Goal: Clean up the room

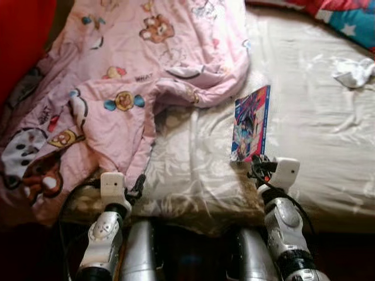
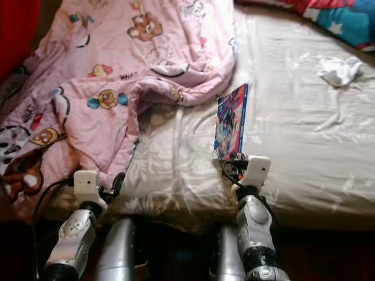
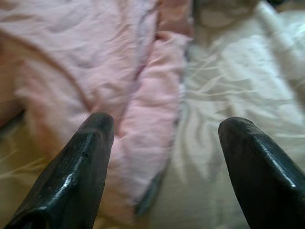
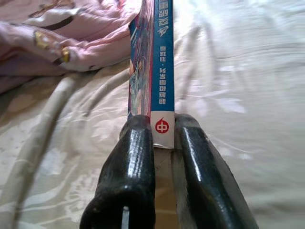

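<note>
Right gripper (image 4: 163,125) clamped on the near end of a slim blue-spined book (image 1: 252,123), pinching it at the spine with the volume standing on edge on the cream bed sheet (image 1: 193,170), near the mattress's front edge and just beside the hem of a pink cartoon-print blanket (image 1: 123,76). Left gripper (image 3: 164,129) spread wide and holding nothing, hovering over the blanket's folded edge where it meets the sheet. Crumpled white cloth (image 1: 353,71) lying well apart toward the far right of the bed.

Likely trouble from here: grip confined to one narrow end, so possible pivoting or slipping of the book once lifted, pages fanning open under their own weight. Possible snagging of the far corner on the blanket hem if swung left. Soft mattress offering little support, so possible toppling flat on any loosening of the fingers.
</note>
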{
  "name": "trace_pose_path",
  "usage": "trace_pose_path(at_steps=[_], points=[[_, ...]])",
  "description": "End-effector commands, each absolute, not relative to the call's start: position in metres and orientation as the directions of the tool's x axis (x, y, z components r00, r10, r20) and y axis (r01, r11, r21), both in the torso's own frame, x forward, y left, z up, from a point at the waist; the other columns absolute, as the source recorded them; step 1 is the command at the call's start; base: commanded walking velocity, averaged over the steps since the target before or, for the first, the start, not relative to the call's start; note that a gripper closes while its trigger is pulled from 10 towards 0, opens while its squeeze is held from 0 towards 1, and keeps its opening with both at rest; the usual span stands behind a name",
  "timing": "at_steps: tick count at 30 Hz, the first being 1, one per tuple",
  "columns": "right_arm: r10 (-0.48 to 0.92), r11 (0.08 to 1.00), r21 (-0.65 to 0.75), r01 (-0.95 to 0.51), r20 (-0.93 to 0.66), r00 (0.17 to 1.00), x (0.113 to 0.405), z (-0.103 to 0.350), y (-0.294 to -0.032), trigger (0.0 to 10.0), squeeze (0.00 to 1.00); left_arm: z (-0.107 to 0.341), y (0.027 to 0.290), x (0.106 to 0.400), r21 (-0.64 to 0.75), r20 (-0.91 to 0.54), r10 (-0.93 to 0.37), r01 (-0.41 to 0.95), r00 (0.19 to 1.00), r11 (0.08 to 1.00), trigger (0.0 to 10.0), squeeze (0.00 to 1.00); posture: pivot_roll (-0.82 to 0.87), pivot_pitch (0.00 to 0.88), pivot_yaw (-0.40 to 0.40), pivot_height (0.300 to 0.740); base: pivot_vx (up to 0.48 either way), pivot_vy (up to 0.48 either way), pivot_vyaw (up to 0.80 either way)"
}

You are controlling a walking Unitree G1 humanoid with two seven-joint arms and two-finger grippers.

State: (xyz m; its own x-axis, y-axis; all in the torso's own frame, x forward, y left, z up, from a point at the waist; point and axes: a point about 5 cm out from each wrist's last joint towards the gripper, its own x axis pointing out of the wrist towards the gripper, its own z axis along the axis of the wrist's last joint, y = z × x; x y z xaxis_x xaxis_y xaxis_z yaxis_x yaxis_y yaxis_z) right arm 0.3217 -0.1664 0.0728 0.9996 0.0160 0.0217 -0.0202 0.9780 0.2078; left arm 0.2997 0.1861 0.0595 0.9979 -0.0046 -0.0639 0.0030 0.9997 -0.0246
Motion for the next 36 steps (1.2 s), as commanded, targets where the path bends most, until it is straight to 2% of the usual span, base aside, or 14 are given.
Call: trace_pose_path(at_steps=[1,6,24,32,36], points=[[-0.003,0.985,0.174,-0.005,0.045,0.999,0.322,0.079,-0.169,10.0,0.0,0.049,0.187,0.293,-0.019,-0.099,0.005,-0.007,0.995,1.0,10.0,0.0,-0.04,0.187,-0.023,0.6,0.0,0.0,0.0],[-0.037,0.984,0.173,0.033,0.02,0.999,0.32,0.078,-0.172,10.0,0.0,0.047,0.184,0.294,-0.022,-0.097,0.003,-0.005,0.995,1.0,10.0,0.0,-0.04,0.185,-0.027,0.629,0.0,0.0,0.0],[-0.028,0.988,0.151,0.031,-0.025,0.999,0.321,0.075,-0.169,10.0,0.0,0.036,0.193,0.294,-0.009,-0.148,0.026,-0.028,0.989,1.0,10.0,0.0,-0.05,0.184,-0.025,0.739,0.0,0.0,0.0],[-0.058,0.983,0.17,0.063,-0.033,0.998,0.32,0.074,-0.173,10.0,0.0,0.034,0.195,0.294,0.005,-0.15,0.031,-0.031,0.988,1.0,10.0,0.0,-0.05,0.191,-0.027,0.74,0.0,0.0,0.0],[-0.066,0.983,0.17,0.071,-0.039,0.997,0.32,0.073,-0.174,10.0,0.0,0.033,0.194,0.294,0.007,-0.144,0.029,-0.028,0.989,1.0,10.0,0.0,-0.05,0.192,-0.028,0.74,0.0,-0.339,0.0]])
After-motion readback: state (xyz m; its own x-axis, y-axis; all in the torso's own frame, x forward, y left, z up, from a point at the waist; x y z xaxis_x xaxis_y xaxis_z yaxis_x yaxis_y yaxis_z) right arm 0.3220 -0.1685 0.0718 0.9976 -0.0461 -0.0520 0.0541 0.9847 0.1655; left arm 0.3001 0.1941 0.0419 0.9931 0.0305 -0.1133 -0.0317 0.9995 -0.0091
